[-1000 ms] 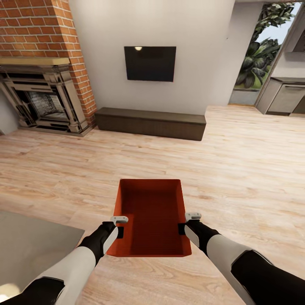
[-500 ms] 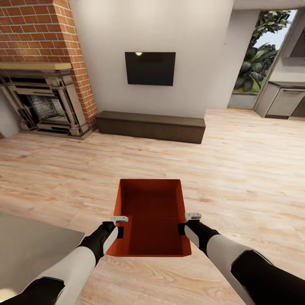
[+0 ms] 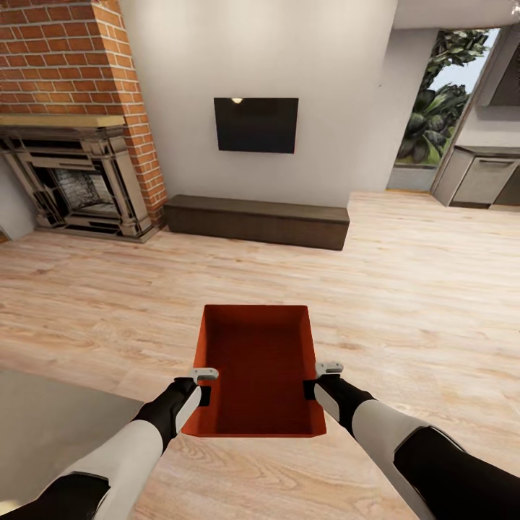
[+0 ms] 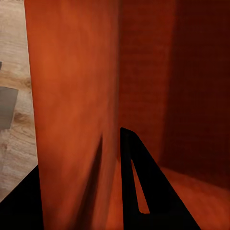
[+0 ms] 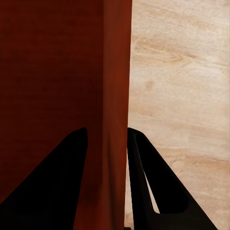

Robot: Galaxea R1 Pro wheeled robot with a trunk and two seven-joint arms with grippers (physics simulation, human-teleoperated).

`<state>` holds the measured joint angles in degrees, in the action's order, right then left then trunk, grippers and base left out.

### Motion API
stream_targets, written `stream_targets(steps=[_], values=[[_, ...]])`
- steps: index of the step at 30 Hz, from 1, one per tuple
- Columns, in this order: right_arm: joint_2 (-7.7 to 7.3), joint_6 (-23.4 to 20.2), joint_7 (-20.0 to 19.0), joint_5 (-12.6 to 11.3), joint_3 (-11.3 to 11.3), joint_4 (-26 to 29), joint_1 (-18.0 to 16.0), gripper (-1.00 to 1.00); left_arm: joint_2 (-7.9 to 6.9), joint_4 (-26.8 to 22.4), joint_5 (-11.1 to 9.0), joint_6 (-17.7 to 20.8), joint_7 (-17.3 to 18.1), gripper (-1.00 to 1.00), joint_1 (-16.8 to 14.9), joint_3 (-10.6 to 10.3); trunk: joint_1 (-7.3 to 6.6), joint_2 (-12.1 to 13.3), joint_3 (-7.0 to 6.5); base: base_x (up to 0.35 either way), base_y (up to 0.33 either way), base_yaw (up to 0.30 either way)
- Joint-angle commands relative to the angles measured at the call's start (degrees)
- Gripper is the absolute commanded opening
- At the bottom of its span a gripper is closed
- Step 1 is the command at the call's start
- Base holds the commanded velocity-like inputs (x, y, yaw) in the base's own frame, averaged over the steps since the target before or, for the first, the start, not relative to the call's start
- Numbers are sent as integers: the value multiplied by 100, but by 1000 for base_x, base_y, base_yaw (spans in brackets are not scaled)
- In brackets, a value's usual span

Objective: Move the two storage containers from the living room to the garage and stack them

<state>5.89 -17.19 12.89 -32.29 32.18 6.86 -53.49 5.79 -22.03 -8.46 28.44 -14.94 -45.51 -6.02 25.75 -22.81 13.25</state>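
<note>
- Plain red-orange rectangular storage container [image 3: 256, 372], lidless and empty, is carried level in front of my trunk, above the light wood-plank flooring [image 3: 404, 289] of the living room.
- My left gripper [image 3: 204, 386] is clamped across the container's left long wall; my right gripper [image 3: 318, 380] is clamped across the right long wall. One finger inside, one outside on each.
- Ahead: brick fireplace [image 3: 72, 108], long dark-brown low cabinet [image 3: 256, 221], wall-mounted black screen [image 3: 256, 125]. Grey slab at my lower left is probably the low table [image 3: 50, 426].
- Carry step: keep both pinches even, hold the box level, steer the base gently clear of that slab toward the garage.
</note>
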Motion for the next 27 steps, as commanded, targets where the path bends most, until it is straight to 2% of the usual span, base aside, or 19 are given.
stream_targets(steps=[1,27], values=[[-4,-21,-1,-67,78,175,-3,-100,-8,6,95,74,-78,-100,-2,31,3,-11,2,0,0,0],[-2,-21,-4,-67,78,175,-3,-100,0,5,97,65,-79,-100,-1,31,3,-11,-236,0,0,0]])
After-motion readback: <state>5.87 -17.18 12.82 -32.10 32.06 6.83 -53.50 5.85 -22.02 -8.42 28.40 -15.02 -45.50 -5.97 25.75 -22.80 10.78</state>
